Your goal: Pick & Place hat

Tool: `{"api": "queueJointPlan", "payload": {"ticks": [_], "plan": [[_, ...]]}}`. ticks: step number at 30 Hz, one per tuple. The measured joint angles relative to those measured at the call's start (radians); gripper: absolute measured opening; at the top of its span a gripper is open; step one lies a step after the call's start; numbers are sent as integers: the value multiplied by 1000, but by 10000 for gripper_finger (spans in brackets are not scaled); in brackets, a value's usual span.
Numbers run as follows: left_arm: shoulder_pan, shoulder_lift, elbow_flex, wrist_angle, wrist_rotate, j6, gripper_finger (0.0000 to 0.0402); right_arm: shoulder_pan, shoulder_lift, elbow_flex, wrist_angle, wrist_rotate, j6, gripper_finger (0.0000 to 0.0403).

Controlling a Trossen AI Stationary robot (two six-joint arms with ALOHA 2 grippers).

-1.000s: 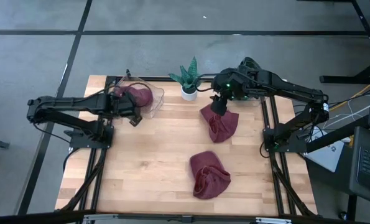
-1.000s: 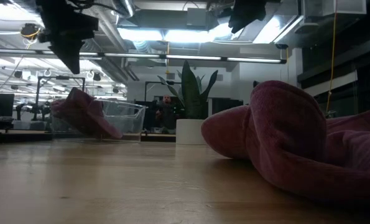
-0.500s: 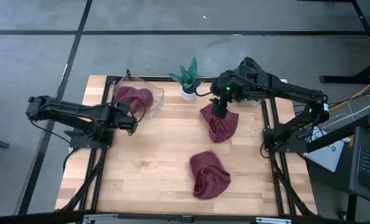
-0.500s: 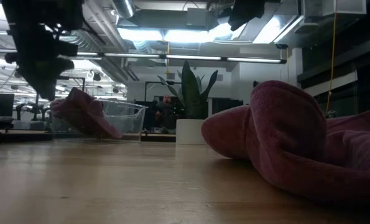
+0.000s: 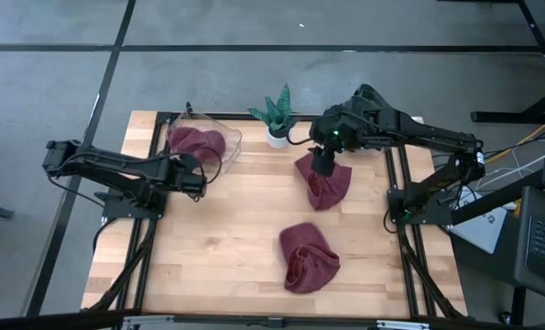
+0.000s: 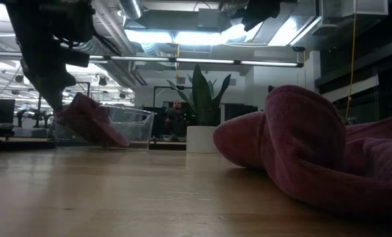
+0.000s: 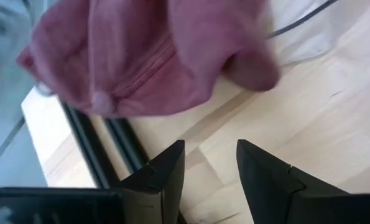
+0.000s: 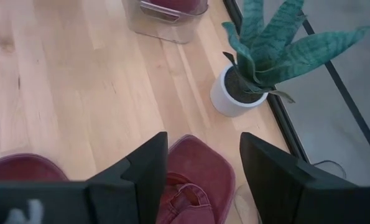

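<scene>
Bare table (image 5: pixel 226 229) between two hats (image 5: pixel 325 183) (image 5: pixel 309 257) and bin (image 5: pixel 219 151)

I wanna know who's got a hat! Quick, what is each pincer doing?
Left pincer: open, empty, beside the clear bin.
Right pincer: open, above a red hat, holding nothing.

Three maroon hats in all: one in the clear plastic bin (image 5: pixel 224 152), hat in bin (image 5: pixel 197 142); one mid-bench under the right arm, middle hat (image 5: pixel 326 182); one nearer the front edge, front hat (image 5: pixel 307 256). One clear bin. One potted snake plant (image 5: pixel 277 116) in a white pot. One wooden bench (image 5: pixel 226 238). Two dark arms, each with one hand: left hand (image 5: pixel 201 182), right hand (image 5: pixel 320 160).
</scene>
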Motion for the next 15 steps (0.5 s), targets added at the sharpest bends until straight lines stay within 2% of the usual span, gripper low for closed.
{"api": "queueJointPlan", "payload": {"ticks": [5, 15], "plan": [[0, 20, 0, 78, -37, 59, 141, 8, 0, 0, 0, 0, 0, 200], [59, 91, 0, 86, -76, 60, 137, 7, 0, 0, 0, 0, 0, 200]]}}
